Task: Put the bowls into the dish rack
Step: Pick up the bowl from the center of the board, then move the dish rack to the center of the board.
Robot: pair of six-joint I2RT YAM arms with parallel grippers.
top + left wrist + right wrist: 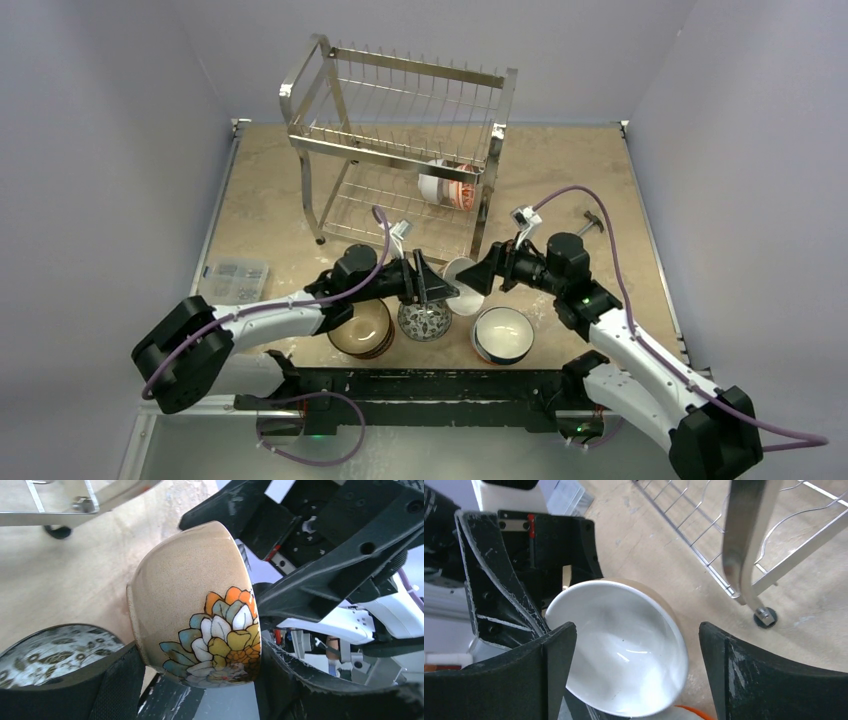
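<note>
Between the arms, top view: left hand (pixel 445 288) pinches tan floral ceramic bowl (pixel 464 296), tipped sideways; right hand (pixel 488 275) spread beside its rim. Chrome wire dish rack (pixel 400 150) stands behind, bare beige table (pixel 270 210) between. Left wrist: fingers (pixel 120 685) clamp bowl walls. Right wrist: rack foot (pixel 765 616) near rim, apart.
</note>
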